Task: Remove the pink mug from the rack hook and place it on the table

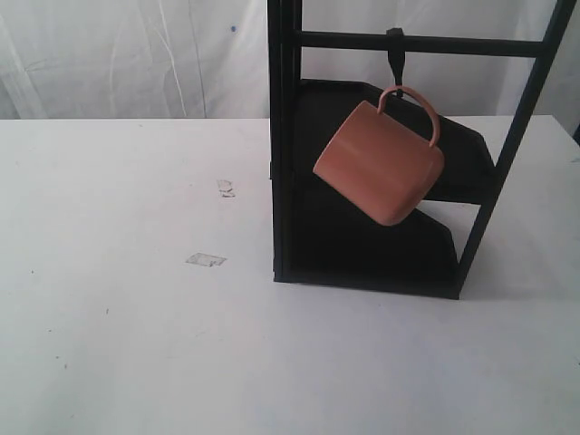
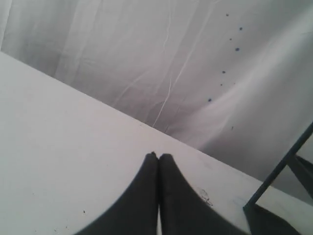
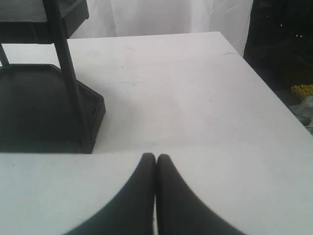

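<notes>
Pink mug (image 1: 379,163), interior hidden

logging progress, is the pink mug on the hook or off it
On the hook: the pink mug hangs tilted by its handle from the rack hook, not resting on the table.

Left pincer (image 2: 158,155) above the white table (image 2: 58,147)
Its dark fingers (image 2: 142,196) meet at the tips. A creased white sheet (image 2: 146,58) with dark specks hangs behind; a black rack post (image 2: 281,169) stands on the table nearby.

Wrinkled white cloth backdrop (image 1: 118,54), soft light.
</notes>
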Available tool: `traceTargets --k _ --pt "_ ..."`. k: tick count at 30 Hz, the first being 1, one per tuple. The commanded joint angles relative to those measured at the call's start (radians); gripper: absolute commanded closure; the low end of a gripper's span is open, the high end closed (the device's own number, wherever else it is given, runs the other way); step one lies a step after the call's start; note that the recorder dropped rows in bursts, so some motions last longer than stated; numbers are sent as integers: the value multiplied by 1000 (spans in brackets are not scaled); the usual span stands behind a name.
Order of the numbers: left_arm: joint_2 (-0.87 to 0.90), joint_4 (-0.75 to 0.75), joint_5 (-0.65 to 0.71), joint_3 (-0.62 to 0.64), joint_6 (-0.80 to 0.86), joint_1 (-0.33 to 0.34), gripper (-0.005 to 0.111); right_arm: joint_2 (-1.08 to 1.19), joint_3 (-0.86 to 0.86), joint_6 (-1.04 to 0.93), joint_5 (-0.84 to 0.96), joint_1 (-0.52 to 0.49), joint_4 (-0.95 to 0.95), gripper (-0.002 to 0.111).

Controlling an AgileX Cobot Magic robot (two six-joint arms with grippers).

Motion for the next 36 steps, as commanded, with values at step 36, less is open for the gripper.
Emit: traceTargets --k 36 --pt "-4 386 392 18 17 -3 107 2 -3 528 -702 -1 239 108"
